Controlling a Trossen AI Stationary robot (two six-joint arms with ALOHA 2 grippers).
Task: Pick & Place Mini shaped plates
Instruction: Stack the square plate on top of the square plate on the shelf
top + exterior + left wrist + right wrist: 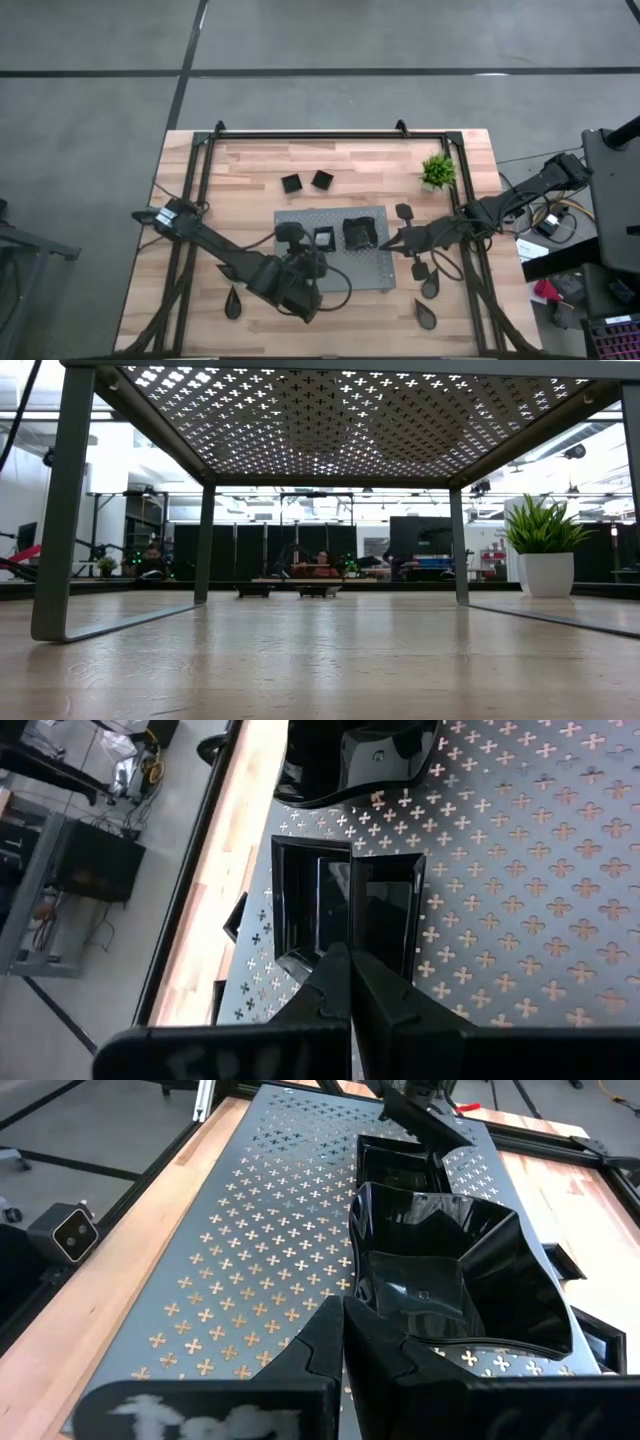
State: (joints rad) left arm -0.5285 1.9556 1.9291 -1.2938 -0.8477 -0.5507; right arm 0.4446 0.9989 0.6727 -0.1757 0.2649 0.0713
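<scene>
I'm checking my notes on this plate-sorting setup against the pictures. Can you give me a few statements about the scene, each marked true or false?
1. A small square plate sits on the grey perforated board. True.
2. The left tool is shut on the rim of that square plate. True.
3. The potted plant stands on the board. False: it stands on the wooden table near the far right corner, off the board.
4. The right tool is open and far from any plate. False: it is shut at the edge of the wavy-edged plate on the board.
5. Two small square plates lie on the wood beyond the board. True.
</scene>
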